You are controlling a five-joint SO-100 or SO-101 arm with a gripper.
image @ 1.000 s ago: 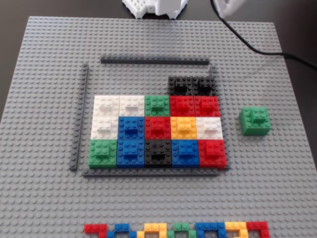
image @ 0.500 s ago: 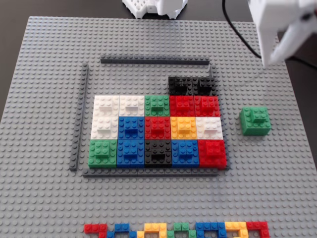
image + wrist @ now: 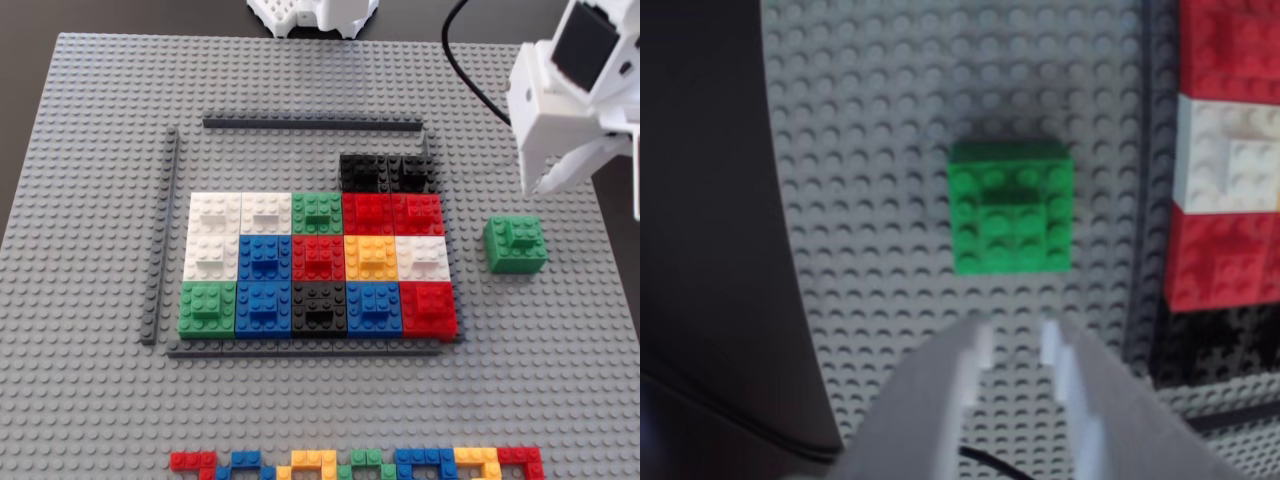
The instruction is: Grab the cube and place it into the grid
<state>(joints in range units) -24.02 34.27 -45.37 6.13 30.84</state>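
A grey studded baseplate [image 3: 90,400] covers the table, and the cube [image 3: 516,244] sits alone on it, just off the right edge of the grid [image 3: 320,265] in the fixed view, apart from its frame. My gripper [image 3: 1012,352] hangs above and behind the cube; in the wrist view the cube [image 3: 1011,206] lies straight ahead of my fingertips, squared to them, not touching. My jaws stand slightly parted, grasping nothing. I judge the next move is forward and down.
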